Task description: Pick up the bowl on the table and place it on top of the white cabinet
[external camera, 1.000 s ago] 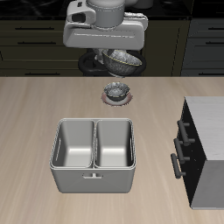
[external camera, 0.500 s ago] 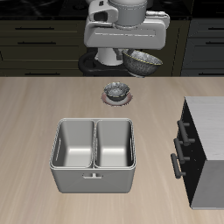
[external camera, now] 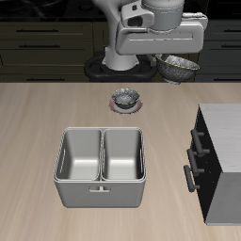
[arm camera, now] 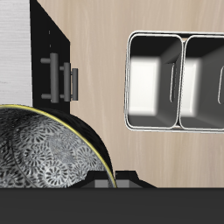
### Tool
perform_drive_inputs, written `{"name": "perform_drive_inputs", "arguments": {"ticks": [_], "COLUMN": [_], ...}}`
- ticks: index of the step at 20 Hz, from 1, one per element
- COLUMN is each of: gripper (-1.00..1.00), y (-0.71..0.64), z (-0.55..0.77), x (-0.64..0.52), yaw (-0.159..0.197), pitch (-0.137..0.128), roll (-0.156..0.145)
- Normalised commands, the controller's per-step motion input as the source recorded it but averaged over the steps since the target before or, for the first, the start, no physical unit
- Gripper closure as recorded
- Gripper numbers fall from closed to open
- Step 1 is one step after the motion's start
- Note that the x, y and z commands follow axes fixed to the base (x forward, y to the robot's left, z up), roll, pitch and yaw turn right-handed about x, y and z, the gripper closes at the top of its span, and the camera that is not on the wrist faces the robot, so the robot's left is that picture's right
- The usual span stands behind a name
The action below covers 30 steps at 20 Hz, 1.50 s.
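Bowl [external camera: 180,67] hangs high in the air at the gripper [external camera: 162,58], far back over the table [external camera: 38,141] and not yet over the white cabinet [external camera: 223,127]; the fingers seem to pinch its rim, though neither view shows the pads plainly. Going from the front edge backwards, the grey basin [external camera: 102,165] comes first, then the cabinet beside it, then the twin bowl [external camera: 124,96] on its pink disc [external camera: 124,104]. To my mind the carry should stay level and high until the bowl is above the pale top, then descend gently.
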Motion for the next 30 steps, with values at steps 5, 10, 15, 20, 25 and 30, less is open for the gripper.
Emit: {"name": "perform_drive_inputs", "arguments": {"ticks": [5, 10, 15, 20, 25, 30], "gripper": [1.00, 1.00, 1.00, 1.00, 1.00, 1.00], "y": [0.40, 0.50, 0.29, 0.37, 0.37, 0.40], "z": [0.02, 0.09, 0.14, 0.10, -0.03, 0.04], "x": [-0.01, 0.04, 0.09, 0.13, 0.02, -0.01], "yaw": [0.020, -0.002, 0.005, 0.016, 0.006, 0.013], "pitch": [-0.009, -0.008, -0.017, -0.013, 0.006, -0.018], "roll": [0.036, 0.042, 0.012, -0.005, 0.021, 0.010]}}
